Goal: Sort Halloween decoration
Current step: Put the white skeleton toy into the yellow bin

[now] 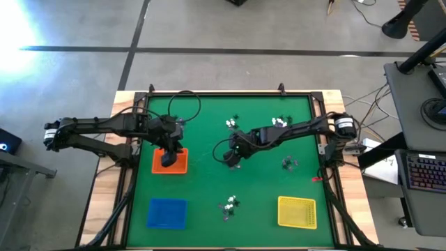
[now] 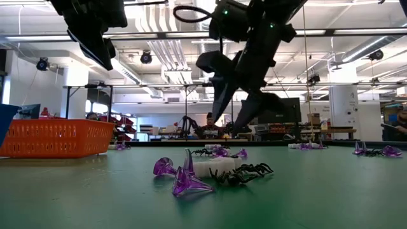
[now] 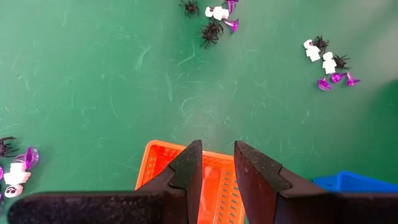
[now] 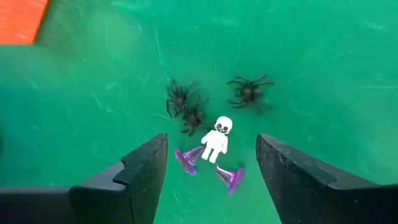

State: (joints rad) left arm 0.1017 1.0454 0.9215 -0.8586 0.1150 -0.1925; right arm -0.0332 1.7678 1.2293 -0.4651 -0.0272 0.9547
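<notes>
A: What sits nearest, measured from the orange mesh plastic tray (image 1: 171,162)?

B: The left gripper (image 3: 217,163) hangs right over it, jaws a narrow gap apart with nothing between them. On the green tabletop (image 1: 209,132) well to the side of the orange tray lies the near cluster of trinkets (image 2: 210,172): purple cone-shaped pieces, a small white figure and black plastic spiders.

A: And the right gripper (image 4: 211,155)?

B: Above the tabletop just beyond the orange tray's far side from the left arm, jaws spread wide and empty. Below them lie a small white skeleton figure (image 4: 216,138), two purple cones (image 4: 208,167) and three black spiders (image 4: 205,102).

A: Farther out?

B: More tiny trinket clusters lie scattered: one group (image 1: 229,204) between a blue rectangular tray (image 1: 167,213) and a yellow mesh tray (image 1: 297,211), another group (image 1: 281,122) further from the orange tray, near the right arm. In the room behind, a person (image 2: 210,126) sits at a bench.
</notes>
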